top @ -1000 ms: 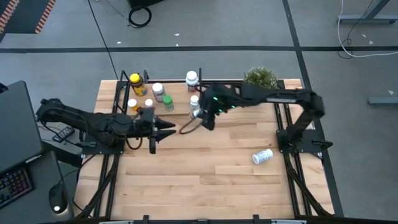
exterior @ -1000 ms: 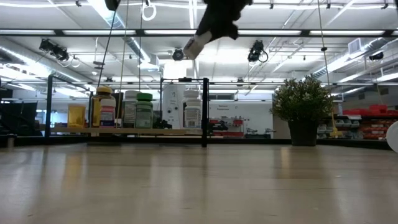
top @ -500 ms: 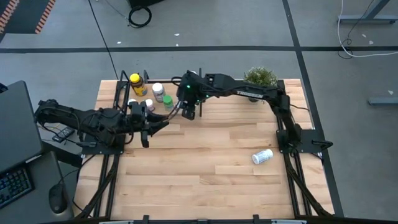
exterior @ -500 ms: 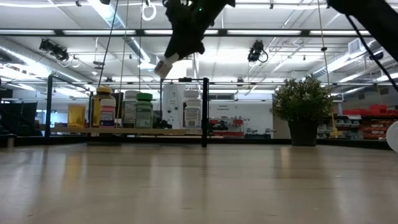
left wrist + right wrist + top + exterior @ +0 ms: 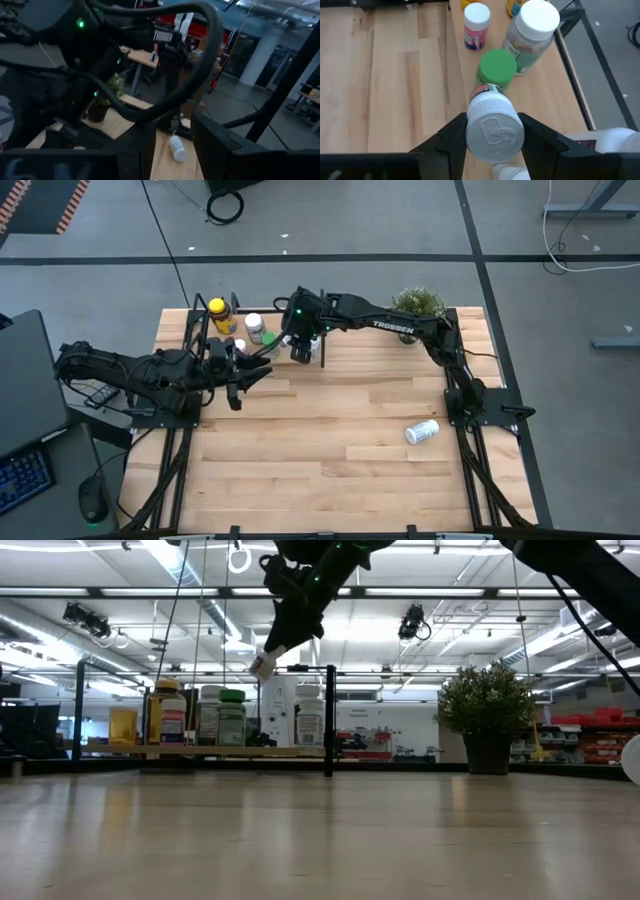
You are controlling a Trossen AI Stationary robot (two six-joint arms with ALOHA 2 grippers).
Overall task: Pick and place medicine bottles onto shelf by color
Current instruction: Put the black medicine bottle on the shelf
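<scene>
My right gripper [image 5: 300,346] is shut on a white medicine bottle [image 5: 494,131] with a white cap, above the shelf [image 5: 290,751] at the table's far left. On the shelf stand a yellow-capped amber bottle [image 5: 218,315], a big white-capped bottle [image 5: 532,30], a green-capped bottle [image 5: 497,67] and a small pink-labelled bottle [image 5: 476,26]. Another white bottle [image 5: 422,430] lies on its side near the table's right edge. My left gripper [image 5: 262,370] stands open and level near the shelf's near side, with nothing between its fingers. My right gripper pinches the white bottle between its two fingers [image 5: 451,137] by the sides at its cap end [image 5: 470,120], the cap facing the wrist. The fingers slant down from the table's right. The bottle [image 5: 265,662] hangs tilted below them, bottom lowest, clear of the shelf.
A small potted plant [image 5: 418,303] stands at the far edge, right of the shelf. The shelf's black upright post [image 5: 330,720] rises just right of the held bottle. The plank table's middle and near part [image 5: 330,460] show bare wood.
My right gripper has carried the white bottle toward the table's left and far edge, from beside the shelf to above the standing bottles, sinking a little and rolling. The bottle stays clear and tilted. My left gripper has drawn back slightly toward the left edge.
</scene>
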